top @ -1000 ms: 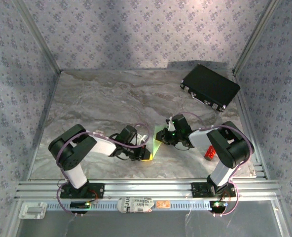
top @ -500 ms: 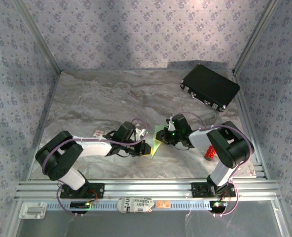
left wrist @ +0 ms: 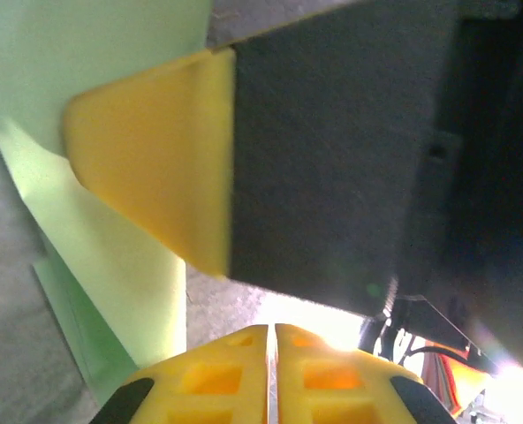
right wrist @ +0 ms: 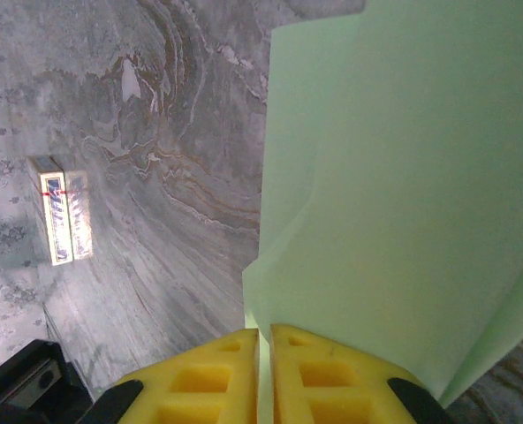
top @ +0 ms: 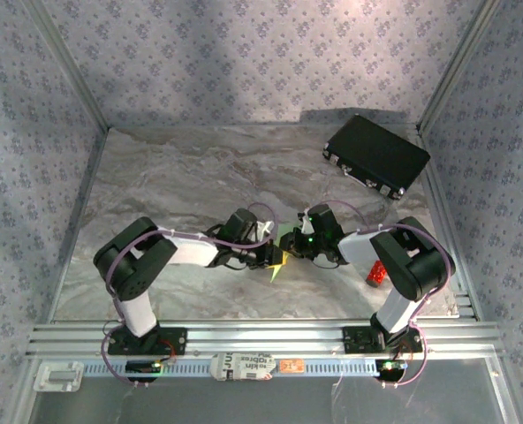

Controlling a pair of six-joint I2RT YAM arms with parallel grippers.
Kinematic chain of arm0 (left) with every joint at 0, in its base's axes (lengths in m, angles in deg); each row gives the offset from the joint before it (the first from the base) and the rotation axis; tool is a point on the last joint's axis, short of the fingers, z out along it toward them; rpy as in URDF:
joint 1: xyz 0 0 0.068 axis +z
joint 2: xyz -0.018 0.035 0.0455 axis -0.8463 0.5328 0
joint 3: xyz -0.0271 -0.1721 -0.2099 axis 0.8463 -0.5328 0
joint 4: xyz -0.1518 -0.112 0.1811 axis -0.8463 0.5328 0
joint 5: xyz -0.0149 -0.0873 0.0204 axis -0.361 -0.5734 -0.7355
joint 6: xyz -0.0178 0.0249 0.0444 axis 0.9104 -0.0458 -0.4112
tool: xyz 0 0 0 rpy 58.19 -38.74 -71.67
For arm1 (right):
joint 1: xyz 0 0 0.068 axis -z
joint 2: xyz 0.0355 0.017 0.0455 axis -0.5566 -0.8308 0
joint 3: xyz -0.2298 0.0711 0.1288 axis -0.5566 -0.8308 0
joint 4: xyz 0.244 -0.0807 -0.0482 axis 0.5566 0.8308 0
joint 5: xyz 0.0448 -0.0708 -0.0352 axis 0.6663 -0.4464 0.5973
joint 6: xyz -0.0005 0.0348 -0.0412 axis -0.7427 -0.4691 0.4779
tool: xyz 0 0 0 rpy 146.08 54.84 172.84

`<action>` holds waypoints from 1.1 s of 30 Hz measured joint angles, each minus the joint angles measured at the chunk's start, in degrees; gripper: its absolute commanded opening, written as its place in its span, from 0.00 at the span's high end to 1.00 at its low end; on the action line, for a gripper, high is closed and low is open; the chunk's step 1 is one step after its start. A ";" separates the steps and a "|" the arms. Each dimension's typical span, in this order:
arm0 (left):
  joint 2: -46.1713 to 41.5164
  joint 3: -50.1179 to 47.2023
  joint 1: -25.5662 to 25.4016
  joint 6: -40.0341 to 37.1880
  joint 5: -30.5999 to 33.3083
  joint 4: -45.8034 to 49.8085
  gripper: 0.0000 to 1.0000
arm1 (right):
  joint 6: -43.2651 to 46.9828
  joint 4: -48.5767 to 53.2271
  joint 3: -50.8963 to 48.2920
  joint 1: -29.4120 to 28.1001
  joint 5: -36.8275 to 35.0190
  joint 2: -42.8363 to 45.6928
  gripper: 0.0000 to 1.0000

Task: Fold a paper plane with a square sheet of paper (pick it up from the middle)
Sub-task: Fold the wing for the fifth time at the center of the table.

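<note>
Near the front middle of the grey marbled counter [top: 182, 185], the two arms meet tip to tip. On one side, the left gripper [left wrist: 271, 371] has its yellow jaws pressed together with nothing visibly between them; the pale green sheet of paper [right wrist: 403, 221] hangs just beside them. Opposite, the right gripper [right wrist: 264, 371] has its jaws closed on the edge of the creased sheet. In the bend of that arm sits a small red cylinder [top: 375, 275]. Far back at the right lies a black case [top: 376, 155].
</note>
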 measured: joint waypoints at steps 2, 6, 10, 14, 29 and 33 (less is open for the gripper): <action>0.79 0.02 0.00 -0.04 0.85 0.33 0.93 | 0.00 -0.11 -0.07 0.00 0.00 0.00 0.87; 1.62 -0.79 0.00 -0.44 2.05 0.76 0.94 | 0.00 -0.13 -0.09 0.00 0.00 0.00 0.86; 1.62 -1.99 -0.07 -0.52 2.56 0.68 0.94 | -0.02 -0.22 -0.07 0.00 0.02 0.02 0.86; 1.62 -2.10 -0.28 -1.20 2.95 0.55 0.95 | -0.02 -0.09 -0.07 0.00 0.00 0.28 0.84; 1.62 -2.43 -0.28 -1.77 2.99 -0.04 0.99 | 0.92 10.27 -1.31 2.32 -9.70 15.39 0.83; 1.62 -2.43 -0.28 -1.77 2.97 -0.04 0.99 | 1.05 12.20 -1.29 0.13 -12.28 15.67 0.83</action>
